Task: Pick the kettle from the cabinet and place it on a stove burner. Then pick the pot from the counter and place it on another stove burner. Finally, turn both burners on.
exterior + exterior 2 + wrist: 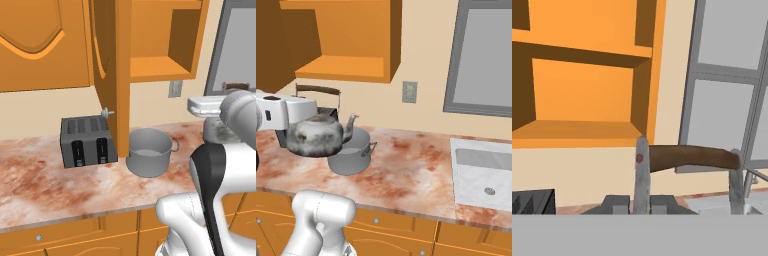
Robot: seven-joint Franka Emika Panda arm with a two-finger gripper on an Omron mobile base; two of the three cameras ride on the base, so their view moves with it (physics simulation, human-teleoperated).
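The silver-grey kettle (316, 134) hangs in the air above the counter (406, 165), just in front of the pot (352, 159). My gripper (301, 109) is shut on one upright of the kettle's loop handle (692, 156), and that metal upright stands between my fingertips (614, 204). From the left side, the kettle (218, 131) shows under my hand (201, 106), to the right of the wide grey pot (148, 152). The cabinet (160, 67) stands open with a bare orange shelf (577, 127). The stove burners are out of view.
The open cabinet door (114, 75) juts out over the counter between a dark toaster (87, 141) and the pot. A white sink (483, 172) lies at the right under a grey window (486, 60). An outlet (410, 92) is on the wall.
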